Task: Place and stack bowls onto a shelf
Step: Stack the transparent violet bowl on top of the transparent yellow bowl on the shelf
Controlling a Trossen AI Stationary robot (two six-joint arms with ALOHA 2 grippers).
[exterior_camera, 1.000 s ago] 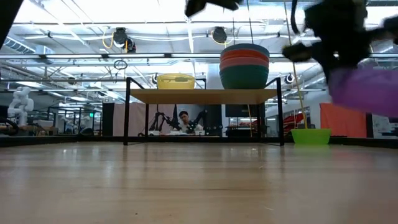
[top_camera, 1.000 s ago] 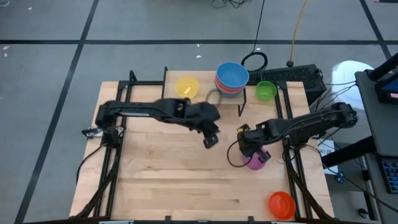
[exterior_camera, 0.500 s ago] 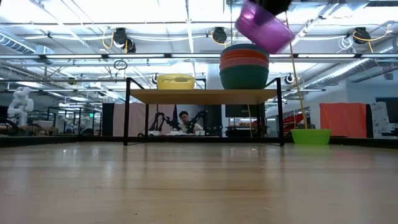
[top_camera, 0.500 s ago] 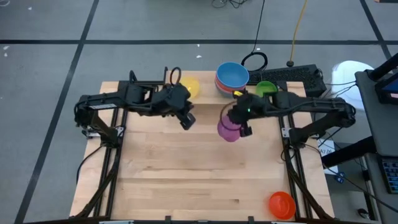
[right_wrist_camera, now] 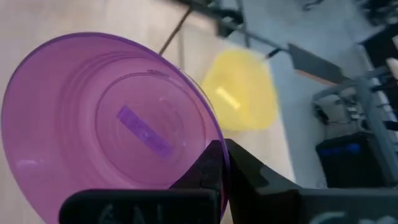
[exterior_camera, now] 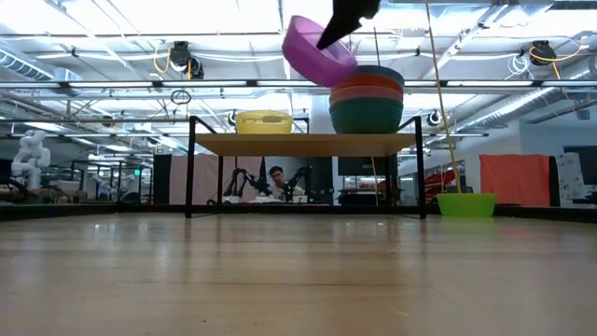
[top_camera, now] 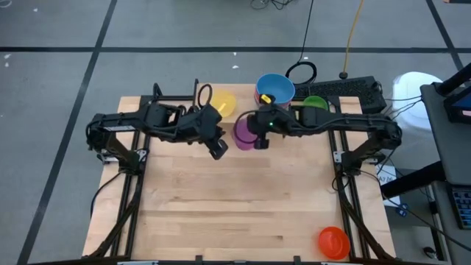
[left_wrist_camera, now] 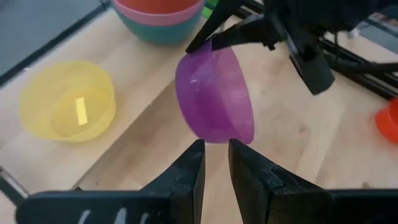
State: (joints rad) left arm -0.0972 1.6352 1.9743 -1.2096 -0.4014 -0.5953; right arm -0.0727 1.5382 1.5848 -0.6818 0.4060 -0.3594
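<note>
At frame centre we see the right claw (top_camera: 255,132) clamped on the tilted purple bowl (top_camera: 243,131) above the shelf (exterior_camera: 303,143) on the tabletop (top_camera: 235,206), the left claw (top_camera: 218,150) slightly apart, empty, alongside.

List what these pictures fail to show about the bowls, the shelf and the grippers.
- Stack of bowls: the low view shows only side bands; the high view shows only the blue bowl on top, so the count is unclear.
- Shelf: in the high view the bowls and arms cover part of it.
- Right gripper, pinching the purple bowl rim: cut off by the low view's top edge.
- Left gripper: absent from the low view.
</note>
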